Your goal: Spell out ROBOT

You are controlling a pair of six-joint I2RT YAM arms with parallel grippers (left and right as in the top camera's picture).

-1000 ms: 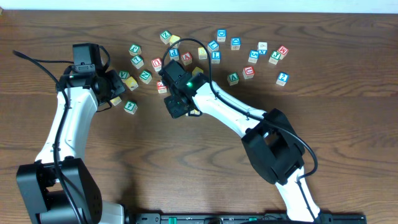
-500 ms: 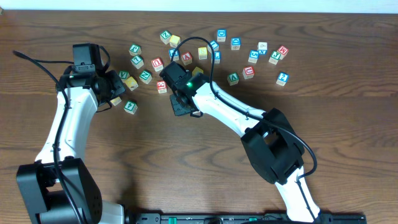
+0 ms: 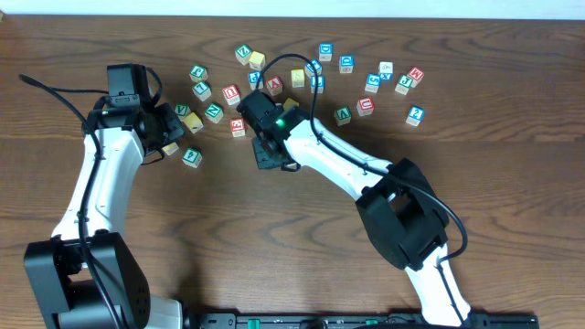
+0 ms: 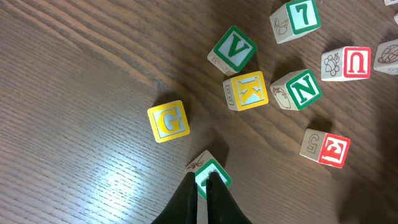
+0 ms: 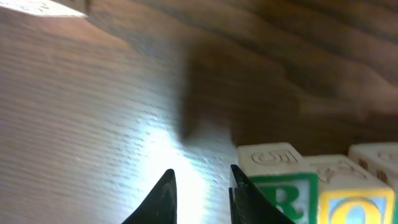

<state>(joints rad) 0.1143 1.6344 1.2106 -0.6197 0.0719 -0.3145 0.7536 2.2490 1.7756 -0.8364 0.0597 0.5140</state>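
Wooden letter blocks are what this job is about. They lie loose on the brown worktop (image 3: 512,201), most of them spread along its far side. No box, bowl or tray shows anywhere, so nothing is kept inside anything.

The green R block (image 5: 283,198) sits flat on the worktop with the yellow O block (image 5: 354,208) right up against its side, so the word looks only just begun. The right claw (image 5: 202,194) hangs low just beside the R block. Its two fingers are a small way apart with nothing between them.

The left claw (image 4: 202,198) is pinched nearly closed and holds nothing. Its tips point at a green block (image 4: 212,174), near the yellow G block (image 4: 168,121).

I think these blocks are small, light and hard, and will not squash or break. Their painted sides look smooth, so they could slip or spin. The best hold is on two flat sides across from each other, low down, never on the corners
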